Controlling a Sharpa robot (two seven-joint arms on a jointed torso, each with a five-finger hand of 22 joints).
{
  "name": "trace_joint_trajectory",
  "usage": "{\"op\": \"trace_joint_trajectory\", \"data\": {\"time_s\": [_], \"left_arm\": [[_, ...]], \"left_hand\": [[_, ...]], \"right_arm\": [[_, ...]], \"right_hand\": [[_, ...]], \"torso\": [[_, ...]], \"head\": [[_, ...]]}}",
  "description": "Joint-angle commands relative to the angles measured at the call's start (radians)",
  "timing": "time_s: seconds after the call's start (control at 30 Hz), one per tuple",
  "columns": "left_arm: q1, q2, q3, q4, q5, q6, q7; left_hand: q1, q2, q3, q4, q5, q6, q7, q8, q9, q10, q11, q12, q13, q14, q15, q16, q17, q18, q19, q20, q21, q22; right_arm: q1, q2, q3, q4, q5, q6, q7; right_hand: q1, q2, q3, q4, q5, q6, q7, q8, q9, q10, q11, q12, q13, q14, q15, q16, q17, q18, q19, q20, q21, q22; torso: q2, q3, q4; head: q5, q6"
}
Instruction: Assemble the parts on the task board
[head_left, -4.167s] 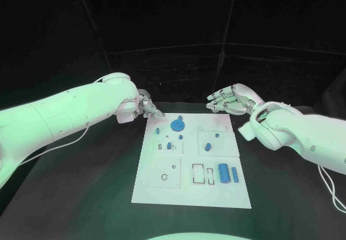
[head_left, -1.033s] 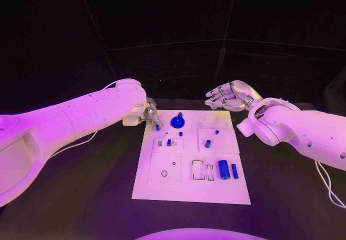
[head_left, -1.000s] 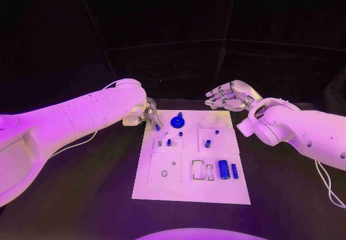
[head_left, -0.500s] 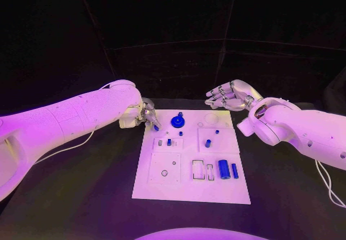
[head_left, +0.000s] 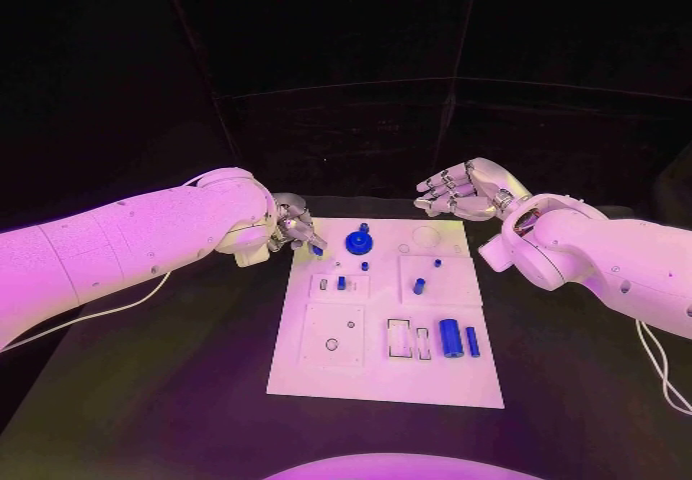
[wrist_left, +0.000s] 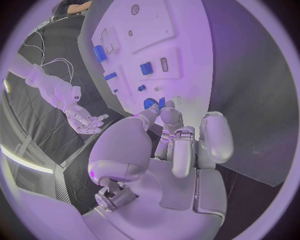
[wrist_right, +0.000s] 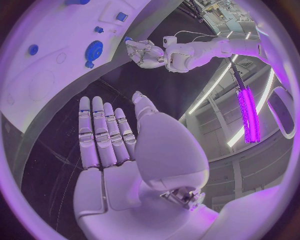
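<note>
pinching a small blue part (head_left: 316, 248), left hand (head_left: 296, 228) hovers; right hand (head_left: 462, 188) released, fingers straight.

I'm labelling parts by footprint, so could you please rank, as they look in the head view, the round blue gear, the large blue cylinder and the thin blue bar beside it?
1. Round blue gear and large blue cylinder: too alike to rank, and the cylinder lies nearer the camera.
2. Thin blue bar: clearly smallest.

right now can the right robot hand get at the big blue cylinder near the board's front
Probably yes. The right robot hand hangs open and empty off the board's far right corner, and the cylinder lies uncovered on the right side with nothing over it. The arm would have to pull back toward the robot to reach it.
</note>
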Motion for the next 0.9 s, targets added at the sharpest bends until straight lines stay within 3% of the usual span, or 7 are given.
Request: {"op": "trace_joint_trajectory", "data": {"time_s": [0.03,0.27,0.37,0.9], "left_arm": [[-0.009,-0.017,-0.001,0.038,-0.034,-0.116,0.026],[-0.029,-0.045,-0.023,0.093,-0.104,-0.136,0.026],[-0.038,-0.052,-0.029,0.107,-0.124,-0.142,0.023],[-0.069,-0.053,-0.040,0.137,-0.161,-0.146,0.018]], "left_hand": [[-0.010,0.000,0.081,-0.074,0.001,0.001,-0.007,0.006,0.003,0.006,0.000,0.003,0.001,0.105,-0.004,0.003,0.263,0.001,0.008,0.001,0.006,0.002],[-0.012,-0.002,0.086,-0.074,0.001,0.002,-0.008,0.008,0.004,0.008,-0.001,0.005,0.003,0.105,-0.005,0.003,0.263,0.000,0.009,0.001,0.007,0.004],[-0.014,-0.004,0.089,-0.074,0.001,0.002,-0.008,0.009,0.004,0.009,-0.001,0.005,0.004,0.105,-0.005,0.003,0.263,0.000,0.010,0.000,0.009,0.006],[-0.018,-0.008,0.099,-0.075,0.001,0.003,-0.009,0.012,0.006,0.013,-0.002,0.008,0.006,0.105,-0.006,0.003,0.263,-0.001,0.012,-0.001,0.011,0.009]], "right_arm": [[0.002,-0.001,0.001,0.001,-0.002,0.005,0.006],[0.002,-0.002,0.000,0.001,-0.002,0.006,0.006],[0.002,-0.003,0.000,0.000,-0.002,0.007,0.006],[0.002,0.000,0.000,-0.002,-0.002,0.009,0.009]], "right_hand": [[-0.002,0.011,0.000,-0.007,0.006,-0.010,0.025,0.003,0.001,-0.008,0.000,0.003,-0.001,-0.003,0.002,-0.006,-0.001,0.012,0.009,-0.001,-0.003,-0.001],[-0.002,0.011,0.000,-0.007,0.006,-0.010,0.025,0.003,0.001,-0.008,0.000,0.003,-0.001,-0.003,0.002,-0.006,-0.001,0.012,0.009,-0.001,-0.003,-0.001],[-0.002,0.011,0.000,-0.007,0.006,-0.010,0.025,0.003,0.001,-0.008,0.000,0.003,-0.001,-0.003,0.002,-0.006,-0.001,0.012,0.009,-0.001,-0.003,-0.001],[-0.002,0.011,0.000,-0.007,0.006,-0.010,0.025,0.003,0.001,-0.008,0.000,0.003,-0.001,-0.003,0.002,-0.006,-0.001,0.012,0.009,-0.001,-0.003,-0.001]], "torso": [[-0.003,0.0013,0.0060],[-0.005,-0.0004,0.0077],[-0.004,0.0007,0.0070],[-0.003,0.0015,0.0048]], "head": [[-0.002,-0.002],[-0.002,-0.008],[-0.001,-0.009],[0.002,-0.014]]}}
